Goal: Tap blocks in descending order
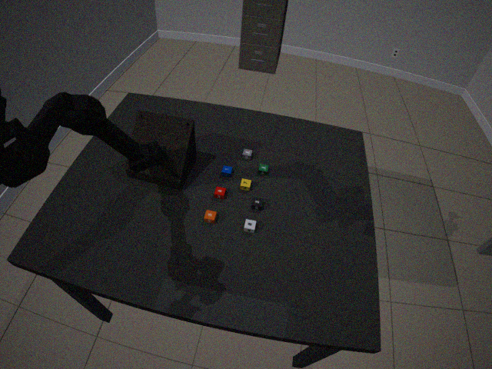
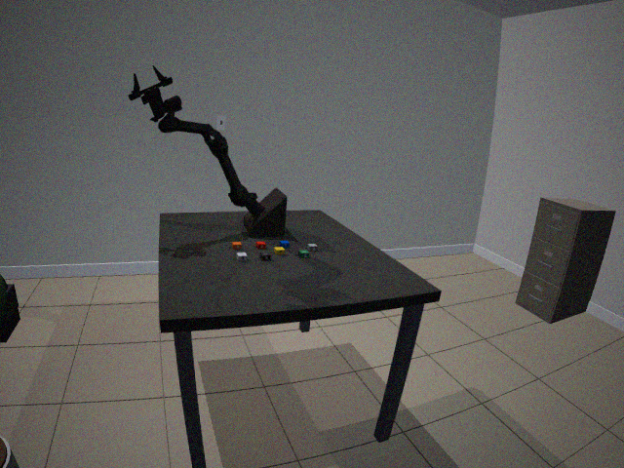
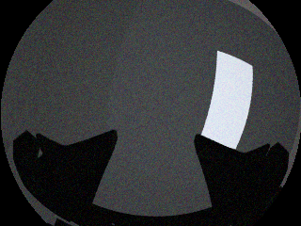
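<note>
Small blocks stand apart on the dark table [image 1: 317, 257] [image 2: 226, 296]: grey [image 1: 247, 153] [image 2: 312, 247], blue [image 1: 227, 171] [image 2: 285, 244], green [image 1: 263, 168] [image 2: 303, 253], yellow [image 1: 245, 184] [image 2: 279, 250], red [image 1: 219, 192] [image 2: 260, 245], black [image 1: 257, 204] [image 2: 265, 255], orange [image 1: 210, 216] [image 2: 236, 245] and white [image 1: 250, 225] [image 2: 242, 255]. Their printed digits are too small to read. My gripper [image 2: 144, 70] [image 3: 156, 137] is open and empty, raised high above the table and pointing up, far from every block. It is out of view in the top view.
The arm's brown base block [image 1: 167, 138] [image 2: 275, 214] stands on the table beside the blocks. A filing cabinet [image 1: 262, 35] [image 2: 564, 256] stands on the floor away from the table. The wrist view shows a bright white panel [image 3: 230, 94] against a grey surface, and no blocks.
</note>
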